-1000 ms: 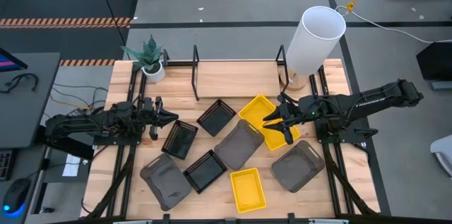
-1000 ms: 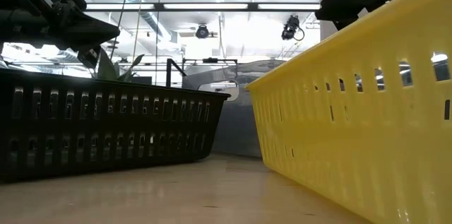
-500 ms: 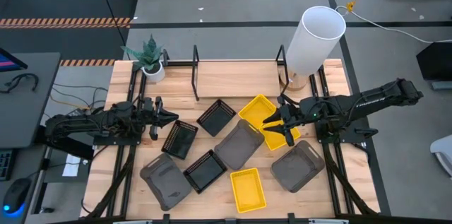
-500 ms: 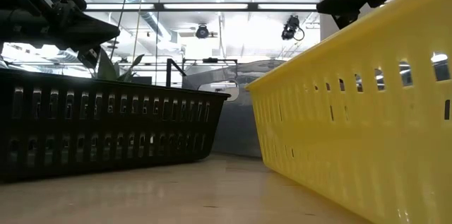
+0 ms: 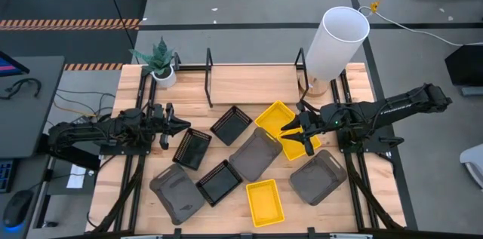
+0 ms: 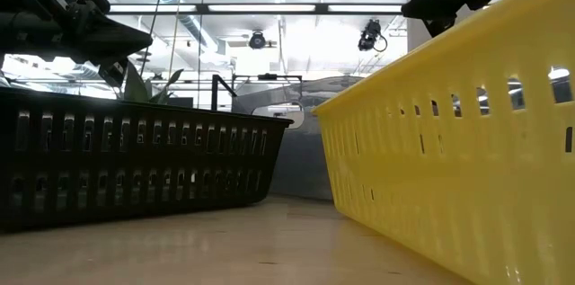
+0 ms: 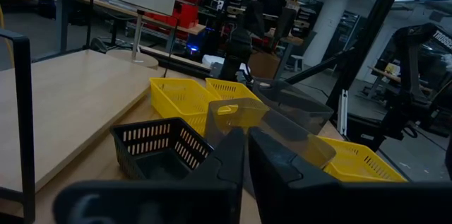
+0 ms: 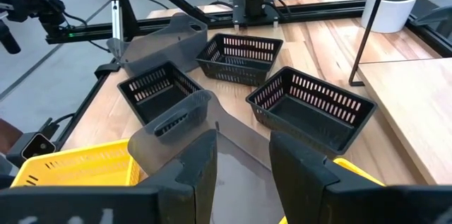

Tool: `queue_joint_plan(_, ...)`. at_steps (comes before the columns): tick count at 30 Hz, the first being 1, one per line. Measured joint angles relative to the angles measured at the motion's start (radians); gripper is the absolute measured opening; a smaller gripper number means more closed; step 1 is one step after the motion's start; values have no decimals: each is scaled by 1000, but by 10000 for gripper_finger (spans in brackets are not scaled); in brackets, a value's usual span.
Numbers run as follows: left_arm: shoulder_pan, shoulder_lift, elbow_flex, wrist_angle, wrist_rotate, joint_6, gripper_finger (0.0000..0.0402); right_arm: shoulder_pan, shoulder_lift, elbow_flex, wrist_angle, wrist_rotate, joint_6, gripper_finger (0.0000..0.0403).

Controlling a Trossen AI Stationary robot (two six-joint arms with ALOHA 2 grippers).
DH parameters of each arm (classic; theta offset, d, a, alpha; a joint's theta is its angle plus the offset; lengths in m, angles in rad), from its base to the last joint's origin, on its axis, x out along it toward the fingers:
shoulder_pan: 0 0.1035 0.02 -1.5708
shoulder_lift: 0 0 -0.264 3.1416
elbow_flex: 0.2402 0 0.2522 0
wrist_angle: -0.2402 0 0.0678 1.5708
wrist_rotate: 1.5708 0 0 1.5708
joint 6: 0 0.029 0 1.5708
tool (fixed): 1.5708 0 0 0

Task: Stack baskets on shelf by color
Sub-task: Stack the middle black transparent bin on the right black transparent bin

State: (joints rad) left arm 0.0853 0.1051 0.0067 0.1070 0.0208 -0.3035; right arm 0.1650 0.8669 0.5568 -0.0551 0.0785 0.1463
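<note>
The left gripper (image 5: 183, 125) hangs over the left side of the table (image 5: 249, 84), its fingers pressed together with nothing between them, the tips just above the far end of a black basket (image 5: 193, 148). The right gripper (image 5: 290, 132) sits right of centre over two yellow baskets (image 5: 275, 117) that lie overlapped; its fingers stand partly apart, and from above one cannot tell whether they touch the baskets. In the right wrist view the gap between the fingers (image 8: 200, 164) shows only a grey basket (image 8: 176, 121) beyond it.

The shelf (image 5: 253, 83) runs along the far edge, a light board with black uprights (image 5: 209, 69), and no basket is on it. All nine baskets lie on the tabletop: a second black one (image 5: 231, 124) near the centre, a third (image 5: 219, 182) nearer the front, a grey one (image 5: 256, 154) tilted against the middle, another grey (image 5: 176, 191) at the near left, a third grey (image 5: 318, 176) at the near right, and a lone yellow one (image 5: 265, 201) at the near edge.

A potted plant (image 5: 160, 62) stands at the far left corner. A white cylinder (image 5: 336, 43) stands at the far right.
</note>
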Motion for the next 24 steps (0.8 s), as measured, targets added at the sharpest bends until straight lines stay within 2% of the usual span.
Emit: queue_joint_plan(24, 0, 0, 0, 0, 0, 0, 38, 13, 0, 0, 0, 6, 0, 135)
